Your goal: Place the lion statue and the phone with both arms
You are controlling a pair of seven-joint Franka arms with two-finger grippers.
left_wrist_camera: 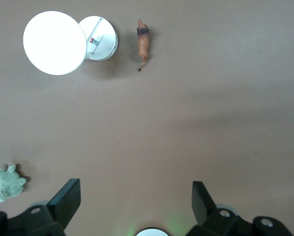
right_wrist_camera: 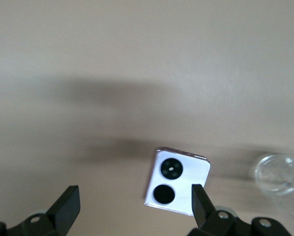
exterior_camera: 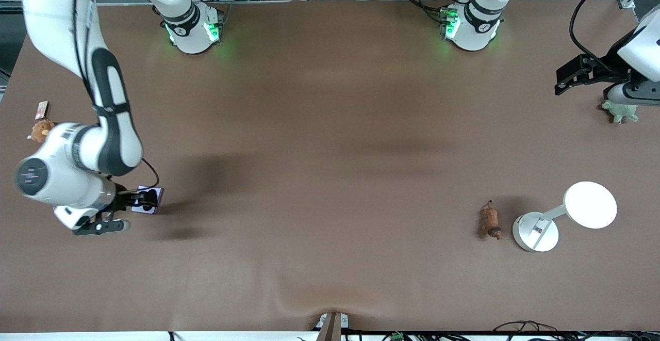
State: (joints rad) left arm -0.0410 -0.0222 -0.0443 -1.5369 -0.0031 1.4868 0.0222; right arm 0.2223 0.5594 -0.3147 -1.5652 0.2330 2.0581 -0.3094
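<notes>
The pale lavender phone [exterior_camera: 149, 200] lies flat on the brown table toward the right arm's end, with its two black camera circles facing up. My right gripper [exterior_camera: 121, 211] is open and low over it. In the right wrist view the phone [right_wrist_camera: 179, 181] lies close beside one finger [right_wrist_camera: 201, 201] of the right gripper [right_wrist_camera: 135, 199]. The small brown lion statue [exterior_camera: 491, 221] lies on the table toward the left arm's end, beside a white lamp. My left gripper [exterior_camera: 558, 81] is open, empty and up in the air, far from the lion [left_wrist_camera: 144, 43]. It shows in the left wrist view [left_wrist_camera: 135, 196].
A white desk lamp [exterior_camera: 536, 230] with a round lit head [exterior_camera: 590, 204] stands next to the lion. A green plush turtle [exterior_camera: 621, 111] lies under the left arm's wrist. A tan plush toy [exterior_camera: 41, 130] and a small card [exterior_camera: 42, 109] lie at the right arm's end.
</notes>
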